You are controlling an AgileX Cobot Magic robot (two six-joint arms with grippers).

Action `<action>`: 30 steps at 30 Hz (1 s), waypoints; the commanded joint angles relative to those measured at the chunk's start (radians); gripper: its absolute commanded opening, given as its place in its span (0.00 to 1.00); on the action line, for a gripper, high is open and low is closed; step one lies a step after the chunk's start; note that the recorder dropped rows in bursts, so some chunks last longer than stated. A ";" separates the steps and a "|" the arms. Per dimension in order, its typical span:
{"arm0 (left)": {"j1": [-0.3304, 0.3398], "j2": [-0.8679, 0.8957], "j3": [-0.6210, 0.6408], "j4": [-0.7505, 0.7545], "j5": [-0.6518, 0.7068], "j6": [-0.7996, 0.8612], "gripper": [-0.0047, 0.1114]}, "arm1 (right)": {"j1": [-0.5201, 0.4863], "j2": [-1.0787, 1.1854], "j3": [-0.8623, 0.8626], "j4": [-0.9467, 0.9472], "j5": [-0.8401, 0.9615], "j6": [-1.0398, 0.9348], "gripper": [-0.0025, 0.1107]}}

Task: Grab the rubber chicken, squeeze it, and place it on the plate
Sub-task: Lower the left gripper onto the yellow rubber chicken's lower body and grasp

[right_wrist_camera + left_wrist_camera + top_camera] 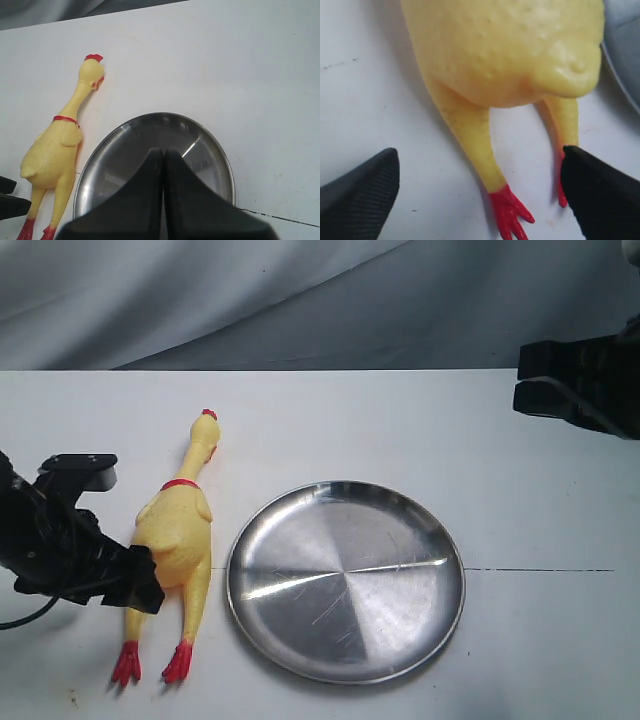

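Observation:
The rubber chicken (pixel 178 530) lies flat on the white table, its red comb pointing to the far side and its red feet toward the near edge. It is just left of the steel plate (pixel 345 580), which holds nothing. My left gripper (pixel 140 575) is low at the chicken's left flank. In the left wrist view this gripper (pixel 480 151) is open wide, with the chicken's (pixel 505 55) legs between the fingers (pixel 360 195). My right gripper (pixel 560 390) hovers at the far right, away from both. Its wrist view shows the gripper (pixel 163 151) shut and empty above the plate (pixel 150 132).
A grey cloth backdrop (pixel 300 300) hangs behind the table. A thin dark line (pixel 540 570) runs across the tabletop to the right of the plate. The plate's rim (pixel 625 50) shows close beside the chicken in the left wrist view.

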 commanded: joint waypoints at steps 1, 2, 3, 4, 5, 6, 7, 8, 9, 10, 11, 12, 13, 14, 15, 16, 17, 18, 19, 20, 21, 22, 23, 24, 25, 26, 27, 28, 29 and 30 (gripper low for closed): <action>-0.006 0.040 -0.006 0.004 -0.035 -0.001 0.76 | 0.003 0.000 -0.005 -0.003 -0.004 -0.013 0.02; -0.006 0.048 -0.006 0.004 -0.042 0.008 0.76 | 0.003 0.000 -0.005 -0.003 -0.004 -0.013 0.02; -0.006 0.059 -0.006 0.004 -0.064 0.013 0.76 | 0.003 0.000 -0.005 -0.003 -0.004 -0.013 0.02; -0.006 0.066 -0.006 0.004 -0.074 0.013 0.76 | 0.003 0.000 -0.005 -0.003 -0.004 -0.013 0.02; -0.007 0.068 -0.006 0.004 -0.090 0.013 0.76 | 0.003 0.000 -0.005 -0.003 -0.004 -0.013 0.02; -0.016 0.073 -0.006 0.004 -0.102 0.013 0.76 | 0.003 0.000 -0.005 -0.003 -0.006 -0.013 0.02; -0.033 0.073 -0.006 0.004 -0.121 0.013 0.75 | 0.003 0.000 -0.005 -0.003 -0.006 -0.013 0.02; -0.067 0.075 -0.006 0.012 -0.150 0.013 0.74 | 0.003 0.000 -0.005 -0.003 -0.006 -0.013 0.02; -0.084 0.077 -0.006 0.019 -0.167 0.013 0.73 | 0.003 0.000 -0.005 -0.003 -0.006 -0.013 0.02; -0.104 0.081 -0.006 0.028 -0.187 0.006 0.73 | 0.003 0.000 -0.005 -0.003 -0.006 -0.013 0.02; -0.114 0.092 -0.006 0.053 -0.200 -0.048 0.73 | 0.003 0.000 -0.005 -0.003 -0.006 -0.013 0.02; -0.116 0.099 -0.006 0.097 -0.202 -0.118 0.73 | 0.003 0.000 -0.005 -0.003 -0.003 -0.013 0.02; -0.116 0.106 -0.006 0.145 -0.202 -0.167 0.73 | 0.003 0.000 -0.005 -0.003 -0.003 -0.013 0.02; -0.116 0.111 -0.006 0.198 -0.199 -0.213 0.73 | 0.003 0.000 -0.005 -0.003 -0.003 -0.013 0.02; -0.116 0.114 -0.006 0.240 -0.200 -0.244 0.73 | 0.003 0.000 -0.005 -0.003 -0.003 -0.013 0.02; -0.116 0.118 -0.006 0.273 -0.200 -0.273 0.73 | 0.003 0.000 -0.005 -0.003 -0.003 -0.013 0.02; -0.116 0.122 -0.006 0.289 -0.202 -0.279 0.73 | 0.003 0.000 -0.005 -0.003 -0.003 -0.013 0.02; -0.116 0.124 -0.006 0.290 -0.204 -0.279 0.73 | 0.003 0.000 -0.005 -0.003 -0.003 -0.013 0.02; -0.116 0.128 -0.006 0.290 -0.209 -0.279 0.73 | 0.003 0.000 -0.005 -0.003 -0.003 -0.013 0.02; -0.116 0.132 -0.006 0.290 -0.209 -0.279 0.73 | 0.003 0.000 -0.005 -0.003 -0.003 -0.013 0.02; -0.116 0.136 -0.006 0.290 -0.211 -0.279 0.73 | 0.003 0.000 -0.005 -0.003 -0.003 -0.013 0.02; -0.116 0.141 -0.006 0.290 -0.211 -0.279 0.73 | 0.003 0.000 -0.005 -0.003 -0.003 -0.013 0.02; -0.116 0.148 -0.006 0.290 -0.213 -0.279 0.73 | 0.003 0.000 -0.005 -0.003 -0.003 -0.013 0.02; -0.116 0.152 -0.006 0.290 -0.220 -0.279 0.73 | 0.003 0.000 -0.005 -0.003 -0.003 -0.013 0.02; -0.116 0.162 -0.006 0.290 -0.220 -0.277 0.73 | 0.003 0.000 -0.005 -0.003 -0.003 -0.013 0.02; -0.116 0.170 -0.006 0.290 -0.222 -0.277 0.73 | 0.003 0.000 -0.005 -0.003 -0.003 -0.013 0.02; -0.116 0.177 -0.008 0.290 -0.222 -0.277 0.73 | 0.003 0.000 -0.005 -0.003 -0.003 -0.013 0.02; -0.116 0.187 -0.008 0.290 -0.222 -0.277 0.73 | 0.003 0.000 -0.005 -0.003 -0.003 -0.013 0.02; -0.116 0.192 -0.008 0.290 -0.222 -0.277 0.73 | 0.003 0.000 -0.005 -0.003 -0.003 -0.013 0.02; -0.116 0.198 -0.008 0.290 -0.222 -0.277 0.73 | 0.003 0.000 -0.005 -0.003 -0.003 -0.013 0.02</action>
